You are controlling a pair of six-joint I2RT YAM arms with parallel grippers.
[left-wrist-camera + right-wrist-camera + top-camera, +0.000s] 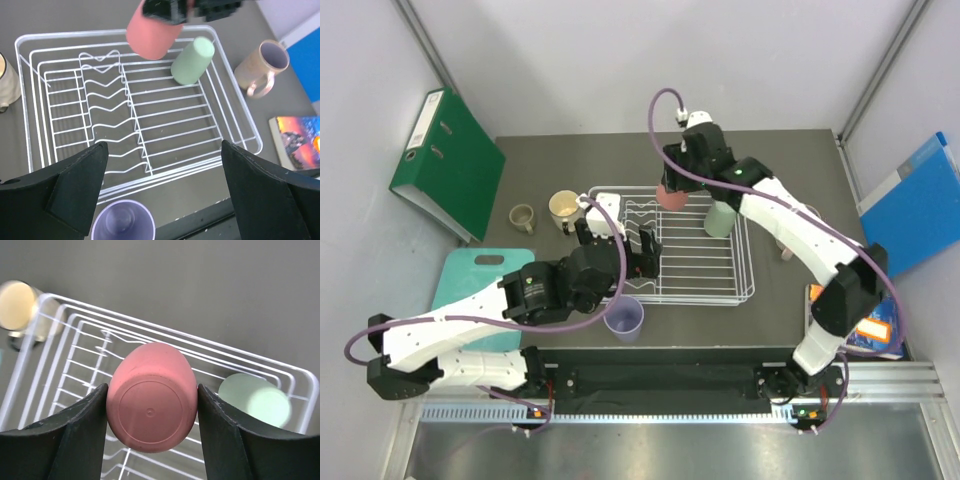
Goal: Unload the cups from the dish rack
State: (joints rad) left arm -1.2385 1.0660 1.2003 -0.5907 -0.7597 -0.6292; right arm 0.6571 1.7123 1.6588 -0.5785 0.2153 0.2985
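Observation:
The white wire dish rack (690, 299) sits mid-table; it also shows in the left wrist view (75, 34) and the right wrist view (210, 343). My right gripper (674, 180) (152, 412) is shut on an upside-down pink cup (672, 197) (152, 35) (150, 400) and holds it over the rack's far side. A mint-green cup (720, 218) (192, 61) (255, 400) stands upside down in the rack's far right corner. My left gripper (645, 255) (160, 200) is open and empty over the rack's near edge. A lavender tumbler (624, 320) (122, 222) stands upright on the table just below it.
A cream mug (563, 210) (7, 82) and a small olive-tan mug (523, 216) stand left of the rack. A tan mug with purplish inside (260, 65) stands right of it. Also here: a green binder (450, 165), a teal board (480, 280), a blue folder (920, 205), a book (300, 140).

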